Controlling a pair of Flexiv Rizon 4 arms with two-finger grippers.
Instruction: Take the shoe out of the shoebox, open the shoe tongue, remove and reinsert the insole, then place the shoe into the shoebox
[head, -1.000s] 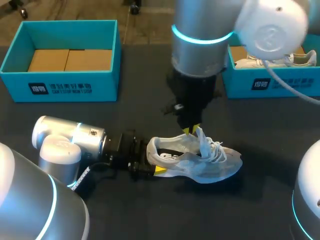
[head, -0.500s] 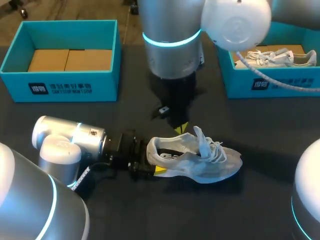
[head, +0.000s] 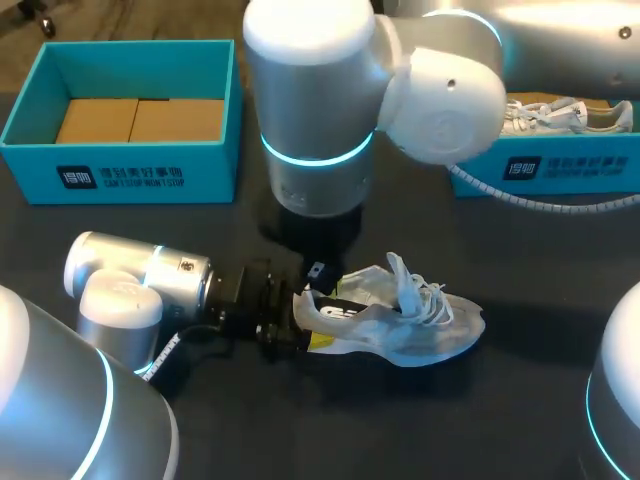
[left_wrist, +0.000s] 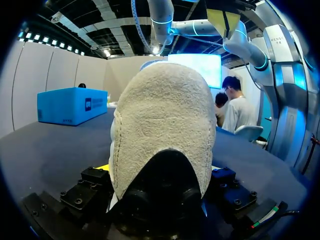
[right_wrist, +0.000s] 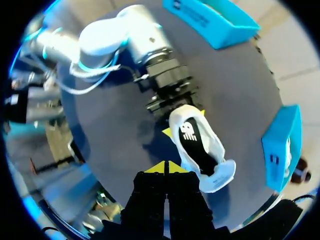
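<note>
While it lies low along the dark tabletop (head: 500, 420), the left hand (head: 308, 322) is clamped on the heel of a white mesh sneaker (head: 410, 325), one yellow-tipped finger on each side. In the left wrist view the suede-like heel fills the gap between the fingers. The sneaker sits upright on its sole near the middle of the tabletop, outside both boxes, toe pointing away from the left hand toward the right side.

Its tongue (head: 400, 270) stands up and the loose white laces (head: 428, 292) are bunched over the front. A black insole with a white print (right_wrist: 192, 137) shows inside the opening, seen from the right wrist view.

The right hand (right_wrist: 165, 167) hangs above the heel end of the sneaker, its two yellow tips pressed together with nothing between them, not touching the shoe. In the head view the right arm (head: 310, 110) comes in from the right, crosses past the middle and covers most of that hand.

At the back left stands an open teal cardboard shoebox (head: 120, 170) with a brown floor. At the back right, partly behind the arm, a second teal shoebox (head: 560, 168) holds another white sneaker (head: 555, 115).
</note>
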